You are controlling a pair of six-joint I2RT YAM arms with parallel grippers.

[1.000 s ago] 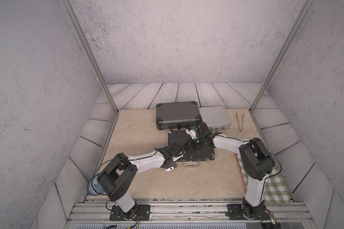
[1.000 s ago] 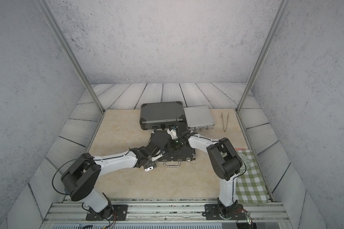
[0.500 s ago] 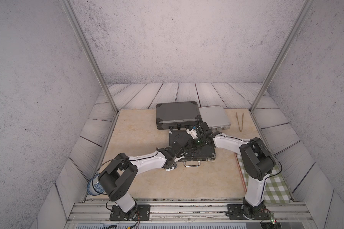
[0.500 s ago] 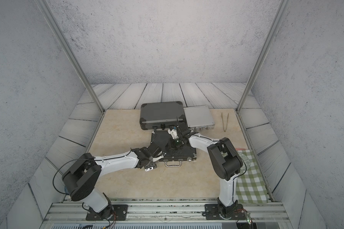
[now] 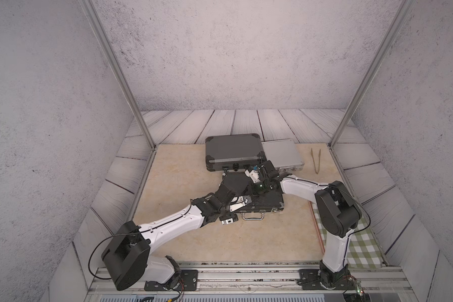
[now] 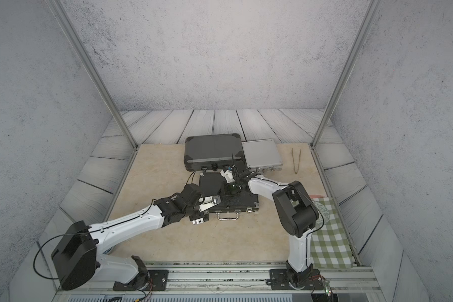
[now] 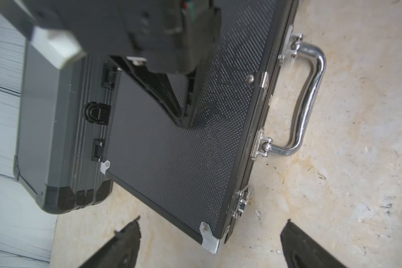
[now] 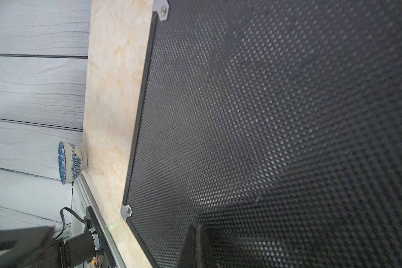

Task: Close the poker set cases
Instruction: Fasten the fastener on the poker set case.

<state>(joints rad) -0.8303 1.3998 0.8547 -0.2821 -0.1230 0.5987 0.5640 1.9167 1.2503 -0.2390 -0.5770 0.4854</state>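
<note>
The flat black textured case [image 5: 268, 200] lies mid-table with its lid down and its metal handle [image 7: 309, 97] facing the front. My right gripper [image 5: 258, 187] is shut, its tips [image 8: 196, 246] resting on the dotted lid [image 7: 172, 157]. My left gripper [image 7: 210, 232] is open and holds nothing; the case's front left corner sits between its fingers [image 7: 130, 234]. In both top views the large dark-grey case [image 5: 232, 150] lies shut behind it, and the small silver case [image 6: 260, 154] lies shut to its right.
Wooden tongs [image 5: 316, 160] lie at the back right of the table. A green checked cloth [image 5: 361, 243] covers the right front corner under the right arm. A blue-and-white bowl [image 8: 72, 163] stands at the table's left front edge. Frame posts stand at both back corners.
The left jaws have spread a little wider. The left gripper has risen, the right arm has hardly moved, and the right gripper stays shut on the black lid.
</note>
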